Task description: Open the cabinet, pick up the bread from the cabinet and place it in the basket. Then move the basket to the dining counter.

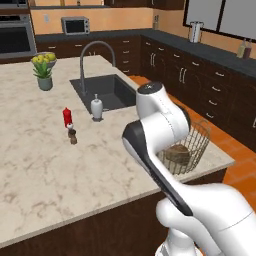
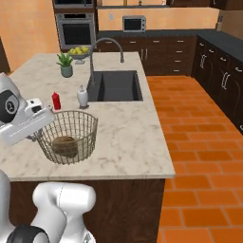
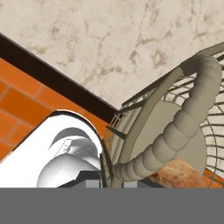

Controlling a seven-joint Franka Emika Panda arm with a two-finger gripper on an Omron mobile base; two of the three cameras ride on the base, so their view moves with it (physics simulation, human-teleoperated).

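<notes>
wire basket [image 2: 68, 136] upright in the air over counter's front edge, mouth up; bread [image 2: 64, 145] inside, beside end effector [image 3: 108, 183]; basket held in grip.

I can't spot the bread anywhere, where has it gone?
The bread lies in the bottom of the wire basket, which hangs from the gripper over the pale stone counter near its front edge, beside the robot's arm.

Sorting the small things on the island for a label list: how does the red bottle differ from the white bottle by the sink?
The red bottle is slim and bright red; the white bottle is rounder, pale and has a narrow top. The white bottle stands right at the edge of the sink; the red bottle stands farther out on the counter, farther from the basket. Both stand upright on the same stone top.
</notes>
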